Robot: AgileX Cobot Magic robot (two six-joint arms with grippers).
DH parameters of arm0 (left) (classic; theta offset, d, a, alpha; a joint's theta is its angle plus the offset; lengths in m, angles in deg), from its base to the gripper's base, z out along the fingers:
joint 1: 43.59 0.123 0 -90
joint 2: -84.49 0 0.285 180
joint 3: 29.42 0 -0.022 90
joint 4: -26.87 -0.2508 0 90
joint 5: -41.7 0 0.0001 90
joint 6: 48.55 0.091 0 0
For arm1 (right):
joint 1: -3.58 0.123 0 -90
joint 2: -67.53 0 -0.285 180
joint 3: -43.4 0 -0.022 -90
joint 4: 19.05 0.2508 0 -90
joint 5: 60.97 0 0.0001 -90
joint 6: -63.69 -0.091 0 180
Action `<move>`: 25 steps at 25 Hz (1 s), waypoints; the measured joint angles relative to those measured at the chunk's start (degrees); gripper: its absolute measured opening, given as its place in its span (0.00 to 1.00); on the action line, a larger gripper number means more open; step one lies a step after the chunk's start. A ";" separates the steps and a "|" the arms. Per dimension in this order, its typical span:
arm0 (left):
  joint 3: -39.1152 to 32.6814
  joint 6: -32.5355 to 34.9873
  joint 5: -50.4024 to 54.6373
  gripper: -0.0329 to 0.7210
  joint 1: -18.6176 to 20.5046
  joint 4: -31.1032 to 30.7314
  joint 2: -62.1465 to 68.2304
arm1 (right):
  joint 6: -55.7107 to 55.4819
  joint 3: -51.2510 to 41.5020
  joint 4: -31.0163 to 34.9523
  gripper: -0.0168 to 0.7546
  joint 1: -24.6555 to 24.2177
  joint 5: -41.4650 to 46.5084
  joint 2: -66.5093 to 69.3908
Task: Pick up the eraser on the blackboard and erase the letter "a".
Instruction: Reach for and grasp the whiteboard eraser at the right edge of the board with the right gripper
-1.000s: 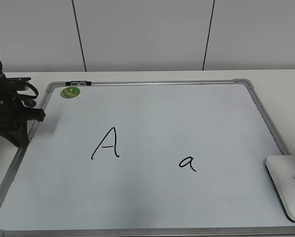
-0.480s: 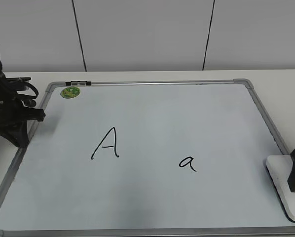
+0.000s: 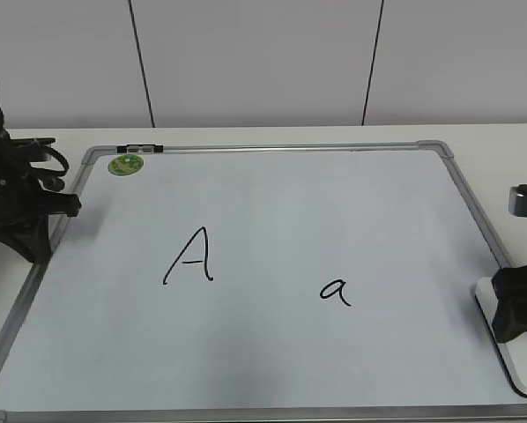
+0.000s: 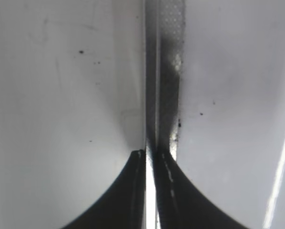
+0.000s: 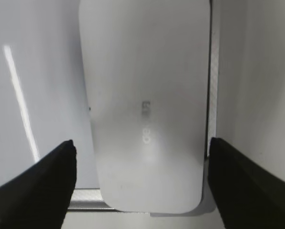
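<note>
The blackboard [image 3: 272,203] is a white board with a silver frame, lying flat on the table. The small letter "a" [image 3: 335,291] is written right of centre, and a capital "A" [image 3: 190,256] left of it. The white eraser [image 3: 521,368] lies at the board's near right corner, partly over the frame. My right gripper [image 3: 517,315] is open just above it. In the right wrist view the jaws [image 5: 141,145] straddle the eraser [image 5: 145,86] without touching it. My left gripper [image 3: 30,247] is shut and empty at the board's left edge [image 4: 166,71]; its jaws [image 4: 149,153] are closed.
A round green sticker [image 3: 126,164] marks the far left corner of the board, with a small clip [image 3: 140,148] on the frame beside it. The white table [image 3: 510,150] runs past the board on the right. A panelled wall stands behind.
My right gripper has come into view from the right and moved over the eraser, now covering its middle. The left arm, the eraser and the letters have not moved.
</note>
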 joint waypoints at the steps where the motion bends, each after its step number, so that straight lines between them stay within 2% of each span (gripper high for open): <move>1: 0.00 0.00 0.00 0.09 0.00 0.00 0.00 | 0.00 0.49 0.00 0.85 0.00 -0.28 0.70; 10: 0.00 0.00 0.00 0.09 0.10 0.14 0.00 | 0.00 5.61 0.00 0.83 0.00 -0.91 6.27; 18: 0.00 0.00 0.00 0.09 0.10 0.27 0.00 | 0.00 5.74 -0.10 0.81 0.00 -0.91 8.17; 25: 0.00 0.00 0.00 0.09 0.10 0.27 0.00 | 0.00 5.74 -0.45 0.76 0.00 -0.91 8.17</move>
